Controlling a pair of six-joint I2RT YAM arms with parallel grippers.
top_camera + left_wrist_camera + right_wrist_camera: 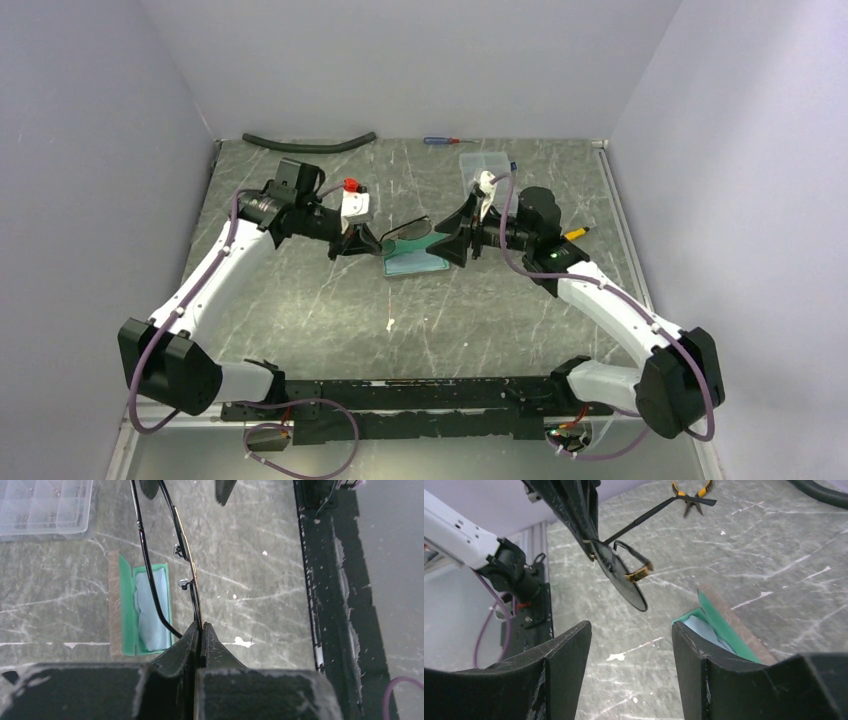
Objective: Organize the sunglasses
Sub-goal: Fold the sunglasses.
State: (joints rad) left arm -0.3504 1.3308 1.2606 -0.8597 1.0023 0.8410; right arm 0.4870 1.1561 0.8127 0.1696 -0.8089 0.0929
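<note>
The sunglasses (405, 232) are thin, dark and wire-framed. They hang in the air above the open brown case with teal lining (415, 263). My left gripper (362, 241) is shut on one end of the frame. In the left wrist view the frame (189, 575) runs up out of my closed gripper (201, 628), with the case (142, 609) below on the left. My right gripper (446, 240) is open and empty, facing the free end of the glasses. In the right wrist view the lens (621, 575) hangs ahead of my spread fingers (574, 645), beside the case (719, 625).
A clear plastic organiser box (485, 165) stands behind the right gripper. Yellow-handled pliers (691, 495) lie on the table. A black hose (310, 143) and a screwdriver (440, 141) lie along the back edge. A blue cloth (150, 610) lies inside the case.
</note>
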